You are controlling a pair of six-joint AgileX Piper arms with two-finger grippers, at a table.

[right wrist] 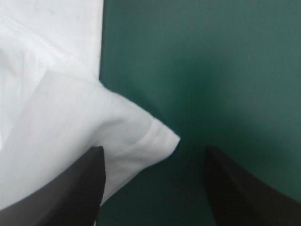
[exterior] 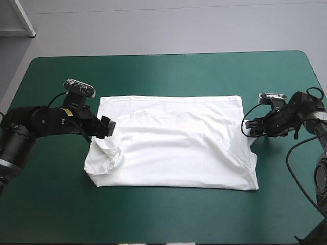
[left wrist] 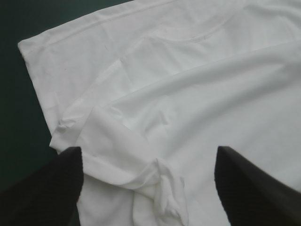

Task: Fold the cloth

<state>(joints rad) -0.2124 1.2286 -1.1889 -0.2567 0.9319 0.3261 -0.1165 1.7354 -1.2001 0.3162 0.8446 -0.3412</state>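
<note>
From the high view, the T-shirt [exterior: 179, 143] lies spread flat in the middle of the table, on the teal-green cover [exterior: 168, 71], with its long edges running side to side. My left gripper [exterior: 106, 127] sits at the shirt's left edge, just above the left sleeve [exterior: 107, 155], which is bunched and rolled in on itself at the near-left corner. My right gripper [exterior: 247, 125] is at the shirt's right edge, just beside the right sleeve [exterior: 251, 148], which pokes out past the hem. From up here my fingers are too small and dark for me to read the gap between them.

In the left wrist view, my left gripper [left wrist: 148, 150] stands wide apart and grips nothing. The left sleeve [left wrist: 127, 160] lies between and under the fingers, twisted into a small knot. The body of the T-shirt [left wrist: 211, 94] spreads ahead, and the neckline seam [left wrist: 197, 35] shows faintly. The sleeve's near end runs out of sight under my wrist.

In the right wrist view, my right gripper [right wrist: 153, 150] is also wide apart and empty. The pointed tip of the right sleeve [right wrist: 141, 136] reaches into the gap, close to one finger, which hides part of the sleeve. I cannot tell whether that finger touches it. Bare teal-green cover [right wrist: 211, 70] lies ahead of the other finger.
</note>
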